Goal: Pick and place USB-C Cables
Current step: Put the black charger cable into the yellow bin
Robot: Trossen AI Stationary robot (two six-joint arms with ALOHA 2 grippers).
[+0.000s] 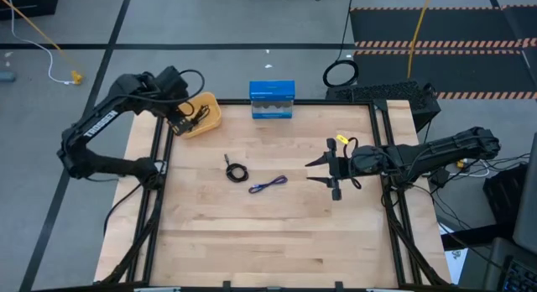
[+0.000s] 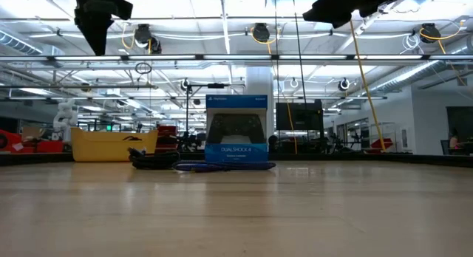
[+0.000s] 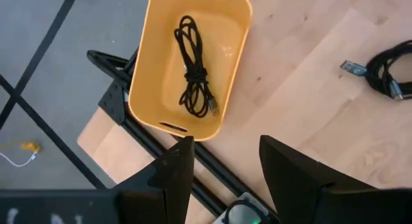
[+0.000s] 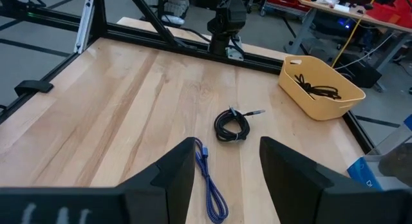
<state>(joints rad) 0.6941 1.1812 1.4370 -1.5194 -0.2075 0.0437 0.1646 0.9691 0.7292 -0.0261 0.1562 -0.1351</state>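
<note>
Left hand (image 1: 182, 124), fingers spread and empty, hangs over the yellow bin (image 1: 206, 110) at upper left holding one black cable (image 3: 195, 69). Second black cable (image 1: 236, 170) and purple cable (image 1: 268, 185) lie mid-tabletop (image 1: 277, 233), left of the spread right hand (image 1: 323, 170).

A bin (image 1: 204, 116) sits at the worktop's (image 1: 268, 233) far left corner with one cable (image 3: 195, 68) lying in it. A box (image 1: 272, 100) stands at the far edge, right of the bin. Near the worktop's middle lie a coiled cable (image 1: 237, 170) and, just right and nearer, another cable (image 1: 268, 185). The right hand (image 1: 316, 171) hangs right of them; the left hand (image 1: 179, 127) hangs over the bin's left side.
</note>
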